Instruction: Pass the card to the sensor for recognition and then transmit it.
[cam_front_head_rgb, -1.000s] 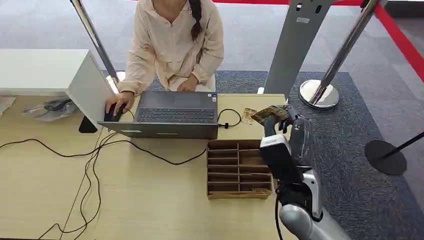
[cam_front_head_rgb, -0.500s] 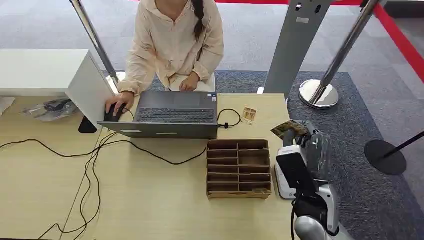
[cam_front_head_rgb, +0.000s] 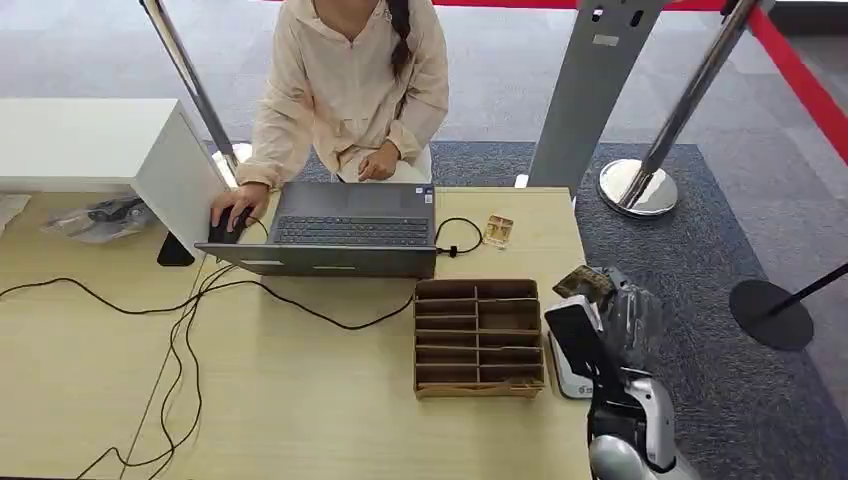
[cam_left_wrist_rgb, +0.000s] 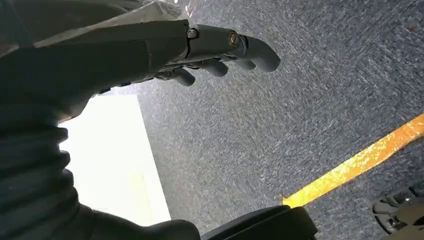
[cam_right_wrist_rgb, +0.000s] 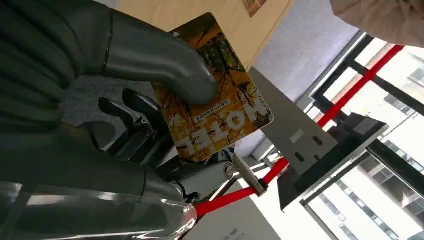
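Right hand (cam_right_wrist_rgb: 150, 115) pinches the card (cam_right_wrist_rgb: 215, 90) between thumb and fingers, out past the bench (cam_front_head_rgb: 300, 400) edge, near the white sensor (cam_front_head_rgb: 565, 375) beside the wooden tray (cam_front_head_rgb: 478, 338). Held only at one end, the card could slip or tilt away from the sensor. The wrist picture shows that pinch up close — the head picture shows where the sensor sits. Left hand (cam_left_wrist_rgb: 210, 55) hangs over the carpet, fingers curled loosely and holding nothing.

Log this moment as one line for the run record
right hand holds card | above sensor beside wooden tray | left hand empty
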